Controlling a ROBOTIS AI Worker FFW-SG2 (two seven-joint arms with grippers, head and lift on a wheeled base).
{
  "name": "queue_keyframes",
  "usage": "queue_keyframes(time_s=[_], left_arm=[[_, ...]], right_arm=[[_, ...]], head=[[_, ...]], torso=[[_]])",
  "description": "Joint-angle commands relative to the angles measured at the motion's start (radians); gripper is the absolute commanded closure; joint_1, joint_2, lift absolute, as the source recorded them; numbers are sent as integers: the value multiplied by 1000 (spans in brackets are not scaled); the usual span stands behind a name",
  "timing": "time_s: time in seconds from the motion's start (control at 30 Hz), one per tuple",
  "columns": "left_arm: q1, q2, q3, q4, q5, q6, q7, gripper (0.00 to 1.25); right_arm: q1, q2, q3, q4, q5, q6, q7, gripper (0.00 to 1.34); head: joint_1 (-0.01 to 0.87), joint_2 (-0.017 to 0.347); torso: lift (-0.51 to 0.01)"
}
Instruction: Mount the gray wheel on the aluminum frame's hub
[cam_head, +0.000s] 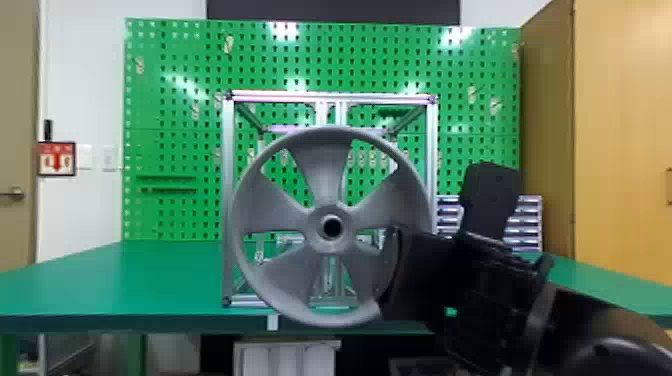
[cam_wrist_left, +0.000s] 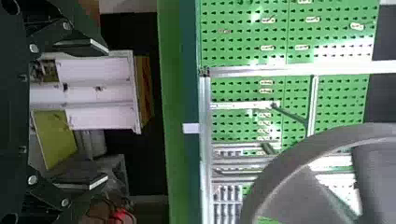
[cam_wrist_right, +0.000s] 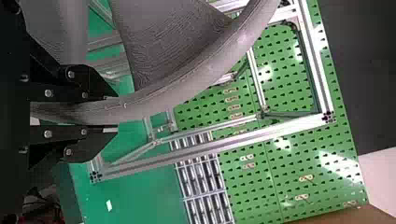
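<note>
The right gripper (cam_wrist_right: 112, 113), a black end effector with two flat fingers, is pinched around the rim (cam_wrist_right: 159, 95) of the large, matt gray, five-spoked wheel (cam_head: 320, 170), one finger being set on each side of the band. The wheel is held upright in front of the open, box-shaped, silver aluminum frame (cam_head: 228, 200), which is stood on the flat green table (cam_head: 150, 280); the frame's hub is hidden behind the wheel, so whether it is touched cannot be told. The left gripper (cam_wrist_left: 106, 113), of the same black two-fingered make, is held spread and empty. The wheel is judged to be stiff and fairly light for its breadth, as moulded plastic would be, and not easily broken. Because it is gripped low at the robot's right edge, well away from the round dark central bore (cam_head: 332, 226), a twist or sag about the fingers is to be expected, and the smooth curved rim could be slipped on if the bore is pushed against hard. A second hold would best be taken on the rim at the robot's left, opposite the first, so that the wheel can be kept square and pressed home evenly.
</note>
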Motion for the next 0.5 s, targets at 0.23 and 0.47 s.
queue_keyframes(time_s=[0.23, 0.47], left_arm=[[-58, 0, 16, -56, 342, 75, 75, 337], [-105, 0, 11, -56, 516, 76, 97, 361]], right_arm=[[1, -2, 0, 6, 0, -6, 0, 1225], [1, -3, 6, 12, 0, -10, 0, 1225]], head=[[-5, 6], [-5, 6]], torso=[[-499], [-499]])
